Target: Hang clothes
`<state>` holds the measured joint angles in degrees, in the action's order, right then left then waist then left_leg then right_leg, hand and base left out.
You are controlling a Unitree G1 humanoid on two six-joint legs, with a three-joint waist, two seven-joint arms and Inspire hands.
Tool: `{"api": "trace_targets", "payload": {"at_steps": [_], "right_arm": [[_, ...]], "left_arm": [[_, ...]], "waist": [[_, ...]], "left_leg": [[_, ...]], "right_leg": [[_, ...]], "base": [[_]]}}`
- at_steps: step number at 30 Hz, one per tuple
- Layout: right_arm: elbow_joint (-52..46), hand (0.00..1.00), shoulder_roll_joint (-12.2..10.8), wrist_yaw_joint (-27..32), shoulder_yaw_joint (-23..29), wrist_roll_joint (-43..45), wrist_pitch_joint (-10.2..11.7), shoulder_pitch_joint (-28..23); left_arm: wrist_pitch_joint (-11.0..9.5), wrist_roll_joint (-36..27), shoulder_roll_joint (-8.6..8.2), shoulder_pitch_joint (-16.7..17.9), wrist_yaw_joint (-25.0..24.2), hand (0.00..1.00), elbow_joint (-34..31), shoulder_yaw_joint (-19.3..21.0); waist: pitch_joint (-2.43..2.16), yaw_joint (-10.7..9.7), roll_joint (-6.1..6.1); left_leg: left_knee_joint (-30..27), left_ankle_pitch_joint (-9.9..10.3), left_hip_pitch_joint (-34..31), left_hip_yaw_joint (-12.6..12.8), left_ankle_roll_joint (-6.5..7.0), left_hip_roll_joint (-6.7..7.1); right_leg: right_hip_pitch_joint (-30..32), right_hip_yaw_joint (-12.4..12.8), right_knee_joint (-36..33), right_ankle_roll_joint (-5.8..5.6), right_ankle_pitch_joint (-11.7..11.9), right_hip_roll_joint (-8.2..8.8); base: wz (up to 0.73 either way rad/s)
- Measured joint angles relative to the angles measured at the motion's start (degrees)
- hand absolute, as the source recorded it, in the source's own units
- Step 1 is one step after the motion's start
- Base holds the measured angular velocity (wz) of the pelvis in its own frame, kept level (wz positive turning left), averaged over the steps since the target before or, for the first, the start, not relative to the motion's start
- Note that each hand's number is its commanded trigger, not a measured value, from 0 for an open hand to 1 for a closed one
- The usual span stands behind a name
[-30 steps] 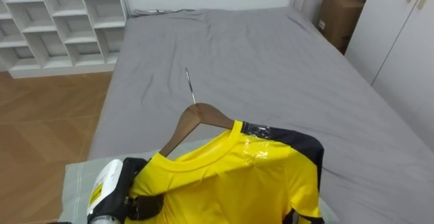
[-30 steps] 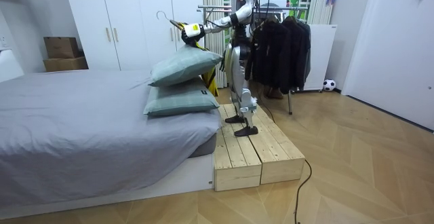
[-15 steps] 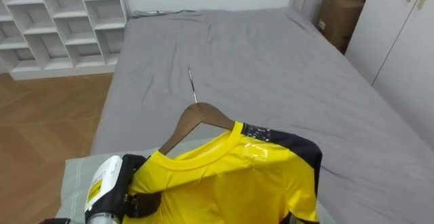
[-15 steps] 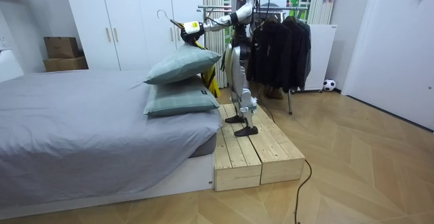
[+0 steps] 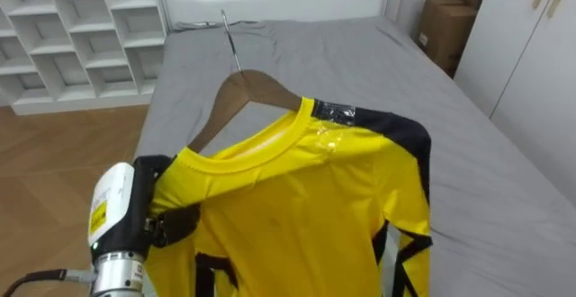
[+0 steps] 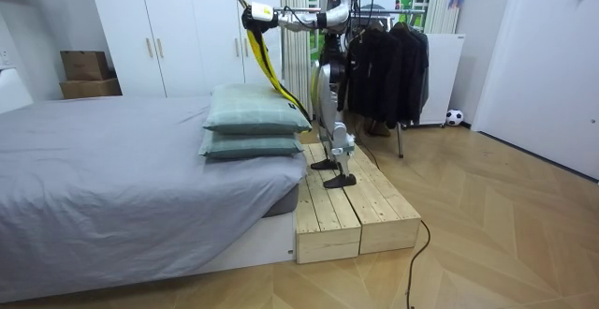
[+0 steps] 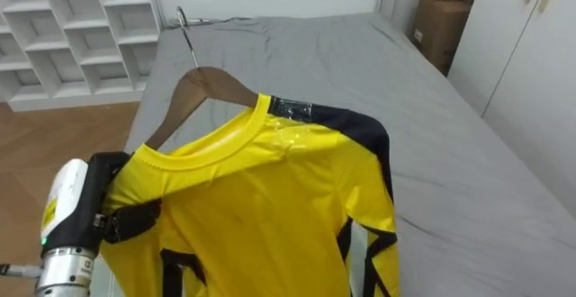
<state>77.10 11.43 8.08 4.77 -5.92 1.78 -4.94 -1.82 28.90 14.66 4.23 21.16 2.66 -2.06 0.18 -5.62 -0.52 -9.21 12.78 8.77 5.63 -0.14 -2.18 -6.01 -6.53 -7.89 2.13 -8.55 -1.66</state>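
1. Yellow shirt [image 5: 297, 207], black at one shoulder, hangs on a wooden hanger [image 5: 256, 88] across the middle and lower frame of the eye views, raised above the grey bed [image 5: 360, 54].
2. At the lower left, the left hand [image 5: 148, 220] is closed on the shirt's shoulder, with dark fingers behind and the thumb across the front. The hanger's arm probably lies inside that grip, but cloth hides it.
3. By my judgement the shirt is light, thin and limp, and smooth enough to slide off a tilted hanger. The hanger is stiff and is the part to carry by.
4. The best hold is the present one, or the hanger's neck under the metal hook [image 5: 229, 40], which should be left free for a rail.
5. The white shelf unit [image 5: 72, 36] at the upper left shows bare compartments. The contents of the cardboard box [image 5: 445, 22] at the upper right cannot be seen.
6. Dark jackets [image 6: 384, 61] hang just behind the robot.
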Motion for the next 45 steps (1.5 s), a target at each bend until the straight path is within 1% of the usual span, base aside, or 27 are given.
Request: {"api": "trace_targets", "payload": {"at_steps": [2,4,7,9,11,14,18,22,26,28,32,36,38,40,44,45], "right_arm": [[-1.19,0.0,0.99,2.14,0.56,2.71,-0.8,-0.29],[-4.48,0.0,1.57,5.37,1.97,8.49,-1.89,-0.77],[-8.66,0.0,1.93,8.69,3.81,15.01,-1.89,-0.8],[-10.59,0.0,1.99,10.46,3.81,17.64,-1.9,-0.79],[-13.44,0.0,2.0,11.7,3.81,20.37,-1.84,-0.67],[-19.23,0.0,1.95,13.32,3.82,24.76,-1.76,-0.85],[-32.14,0.0,1.94,15.5,3.81,30.1,-1.7,-3.46],[-42.62,0.0,1.95,16.0,3.86,34.56,-1.38,-5.15],[-51.44,0.0,1.95,15.5,3.83,36.14,-0.94,-6.27],[-57.01,0.0,1.94,14.52,3.84,39.68,-0.5,-7.44],[-62.38,0.0,1.94,14.37,3.82,42.51,0.31,-7.78],[-68.04,0.0,1.98,14.26,3.89,43.43,1.91,-7.76],[-70.54,0.0,2.04,14.1,3.89,44.44,2.06,-7.42],[-72.51,0.0,2.22,13.74,3.84,44.6,2.6,-7.02],[-74.13,0.0,2.45,12.89,3.27,44.61,2.6,-5.82],[-74.86,0.0,2.47,12.52,3.19,44.86,2.55,-5.29]], "left_arm": [[0.44,-0.02,0.14,0.24,0.11,1.0,-0.24,0.37],[1.28,0.05,0.14,2.49,0.72,1.0,-2.41,0.6],[1.64,0.0,0.14,4.54,0.78,1.0,-4.05,0.63],[1.67,0.0,0.25,4.55,0.79,1.0,-4.56,0.74],[1.66,-0.02,0.58,4.54,0.89,1.0,-4.87,0.97],[1.65,-0.07,0.53,4.56,0.87,1.0,-4.88,1.98],[1.72,0.48,0.53,4.58,0.48,1.0,-5.34,2.69],[1.74,0.48,0.49,5.15,-0.81,1.0,-7.28,2.87],[1.73,0.74,0.49,5.26,-0.83,1.0,-7.94,2.91],[1.73,2.6,0.49,5.42,-0.89,1.0,-7.94,2.95],[1.71,4.42,0.47,5.43,-1.64,1.0,-7.93,2.96],[1.35,4.55,0.47,5.41,-2.15,1.0,-7.94,3.0],[1.28,4.55,0.47,5.4,-2.39,1.0,-7.94,3.05],[1.2,4.58,0.47,5.4,-2.96,1.0,-7.93,3.08],[1.06,4.49,0.48,5.37,-2.96,1.0,-7.94,3.08],[1.0,4.49,0.47,5.36,-2.96,1.0,-7.93,3.08]], "waist": [[0.03,0.5,-0.17],[0.01,0.82,-0.69],[-0.15,0.78,-1.33],[-0.36,1.13,-1.7],[-0.36,1.24,-1.8],[-0.3,1.53,-1.85],[-0.21,1.55,-1.92],[-0.08,1.53,-1.99],[-0.06,1.47,-1.82],[-0.06,1.31,-1.83],[-0.04,1.34,-1.82],[-0.03,1.31,-1.79],[-0.02,1.54,-1.63],[0.1,1.6,-1.44],[0.18,1.78,-1.1],[0.25,2.22,-1.04]], "left_leg": [[-0.03,0.0,0.0,-0.02,0.0,0.0],[-0.1,0.0,-0.04,0.0,0.0,-0.03],[-0.22,0.0,-0.05,-0.1,0.0,-0.04],[-0.22,0.0,-0.04,0.1,0.0,-0.07],[-0.22,0.0,-0.08,0.1,0.0,-0.07],[-0.17,0.0,-0.04,0.34,0.0,-0.07],[-0.17,0.0,-0.15,0.27,-0.01,-0.07],[-0.15,0.0,-0.06,-0.01,-0.01,-0.02],[-0.06,0.0,0.0,0.33,-0.01,-0.08],[-0.05,0.0,0.12,0.47,-0.01,-0.11],[-0.05,0.0,0.3,0.64,-0.01,-0.11],[-0.05,0.01,0.31,0.99,-0.01,-0.11],[-0.04,0.01,0.0,1.31,-0.01,-0.13],[-0.07,0.01,-0.04,1.67,-0.01,-0.14],[-0.05,0.01,0.34,2.17,-0.01,-0.18],[-0.02,0.01,0.5,2.28,-0.01,-0.23]], "right_leg": [[0.01,-0.01,-0.09,0.0,0.0,0.0],[0.17,-0.02,-0.22,0.01,0.0,-0.03],[0.13,-0.21,-0.08,0.04,0.02,-0.03],[0.11,-0.23,-0.08,0.05,0.02,-0.04],[0.12,-0.23,-0.14,0.05,0.03,-0.03],[-0.02,0.01,-0.19,0.05,0.03,-0.04],[-0.05,-0.11,-0.06,0.04,0.03,-0.03],[0.07,-0.58,0.01,0.04,0.03,0.08],[0.16,-0.43,-0.03,0.04,0.03,0.06],[0.08,-0.23,-0.1,0.05,0.04,0.0],[0.08,-0.07,-0.31,0.05,0.04,0.02],[0.31,0.17,-0.48,0.04,0.03,0.06],[0.89,0.49,-0.81,0.04,0.02,0.05],[1.06,0.94,-0.98,0.05,0.06,-0.01],[1.3,1.59,-1.59,0.05,0.06,-0.12],[1.38,1.77,-1.97,0.06,0.05,-0.16]], "base": [[0.0],[0.0],[0.02],[0.0],[0.0],[-0.04],[0.01],[0.04],[-0.03],[-0.04],[-0.01],[-0.04],[-0.07],[-0.08],[-0.09],[-0.13]]}}
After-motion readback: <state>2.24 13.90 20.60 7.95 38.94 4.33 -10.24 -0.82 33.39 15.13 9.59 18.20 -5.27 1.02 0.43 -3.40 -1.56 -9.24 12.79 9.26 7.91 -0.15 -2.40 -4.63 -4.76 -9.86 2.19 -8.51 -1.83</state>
